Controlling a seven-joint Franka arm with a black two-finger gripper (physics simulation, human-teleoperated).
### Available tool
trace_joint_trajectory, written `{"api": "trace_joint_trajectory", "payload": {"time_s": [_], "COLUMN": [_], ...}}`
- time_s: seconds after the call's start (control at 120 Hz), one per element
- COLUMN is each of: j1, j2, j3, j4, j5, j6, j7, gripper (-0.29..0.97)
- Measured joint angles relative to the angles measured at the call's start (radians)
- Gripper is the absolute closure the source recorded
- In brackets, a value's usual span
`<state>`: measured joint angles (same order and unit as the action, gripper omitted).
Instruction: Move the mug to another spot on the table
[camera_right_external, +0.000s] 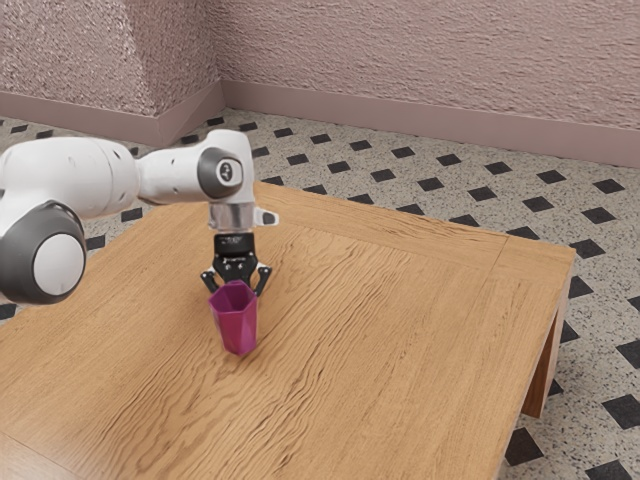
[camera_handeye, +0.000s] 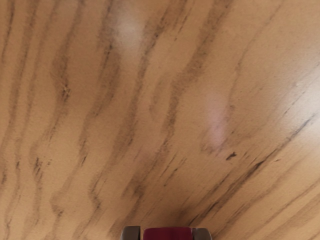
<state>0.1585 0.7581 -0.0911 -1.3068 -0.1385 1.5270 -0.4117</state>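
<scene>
Mug (camera_right_external: 236, 320): purple, upright, left of the tabletop's (camera_right_external: 400, 330) middle.
End effector (camera_right_external: 236, 283): pointing straight down, fingers clamped on the mug's rim from two sides.

Mug (camera_handeye: 167, 234) cut off by the wrist view's lower edge: just a blurred red sliver under the claw (camera_right_external: 236, 287). Handle side can't be made out. Counter (camera_right_external: 400, 330) clipped at the exterior view's left and bottom edges. Arm (camera_right_external: 70, 180) base cropped at left.
</scene>
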Motion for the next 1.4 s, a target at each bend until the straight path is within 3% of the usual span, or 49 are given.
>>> {"api": "trace_joint_trajectory", "payload": {"time_s": [0.5, 0.717, 0.858, 1.2, 1.4], "j1": [0.022, 0.023, 0.024, 0.021, 0.022], "j2": [0.031, 0.028, 0.023, 0.002, -0.085], "j3": [-0.004, 0.001, 0.012, 0.063, 0.083], "j4": [0.014, 0.011, 0.012, 0.014, 0.009], "j5": [0.001, -0.011, -0.012, -0.012, -0.002], "j6": [0.041, 0.051, 0.054, 0.056, 0.054], "j7": [0.006, 0.012, 0.015, 0.036, 0.046], "gripper": [0.79, 0.36, 0.18, 0.04, 0.01]}}
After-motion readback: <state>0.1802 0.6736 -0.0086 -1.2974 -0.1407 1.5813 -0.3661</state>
